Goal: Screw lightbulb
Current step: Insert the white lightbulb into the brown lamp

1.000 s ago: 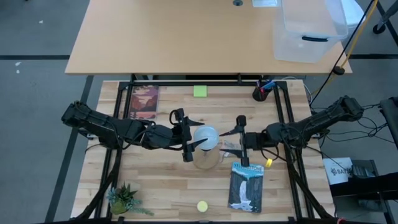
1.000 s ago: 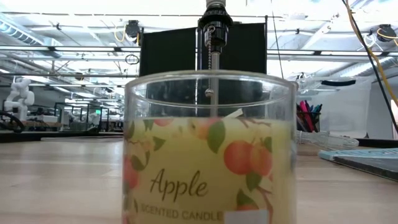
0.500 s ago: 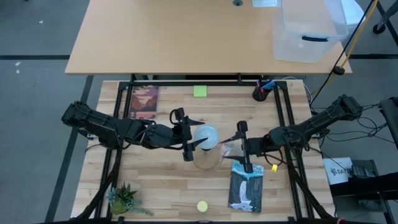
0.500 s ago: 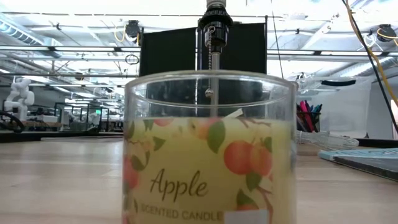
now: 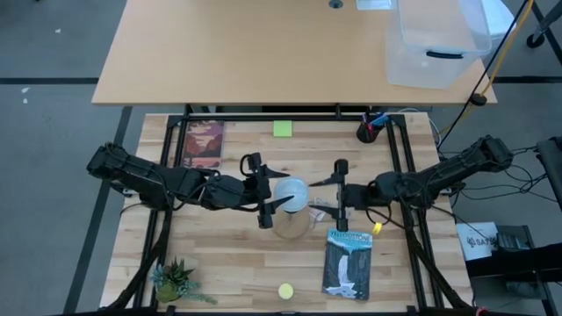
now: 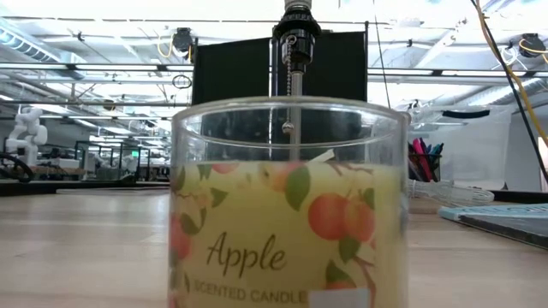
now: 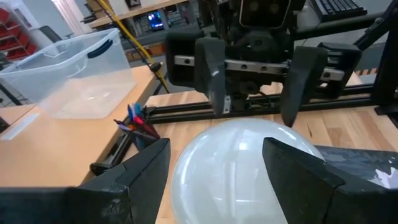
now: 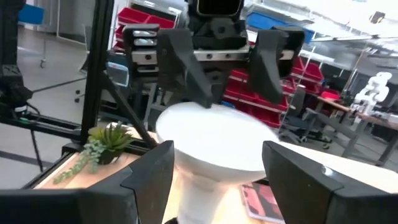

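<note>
The white frosted lightbulb (image 5: 291, 190) is at the table's middle, globe up and neck (image 8: 198, 186) down. My left gripper (image 5: 281, 190) reaches in from the left and is part open at the globe (image 7: 239, 168). My right gripper (image 5: 323, 193) faces it from the right, open. Its fingers (image 7: 211, 81) stand just beyond the globe's far and near sides, and I see no touch. The round wooden base shows just near of the bulb, and a black lamp socket is under the bulb's neck. My left gripper holds its two fingers apart by the bulb's globe (image 7: 180, 180), one on the far side and one on the near side. The fingers lie level and come from the table's left. The bulb stands upright on the lamp socket.
A glass candle jar (image 5: 292, 226) stands by the table's near edge and fills the low view (image 6: 291, 205). Crumpled clear wrap (image 5: 327, 211), a book (image 5: 349, 263) and a plant (image 5: 176, 281) lie nearer than the bulb. Another book (image 5: 204, 143), a green note (image 5: 282, 129) and a pen cup (image 5: 369, 132) lie farther.
My right gripper swung a little toward the table's near edge half a second ago, and has come back toward the far edge, level with the bulb. My left gripper and the bulb have kept still.
</note>
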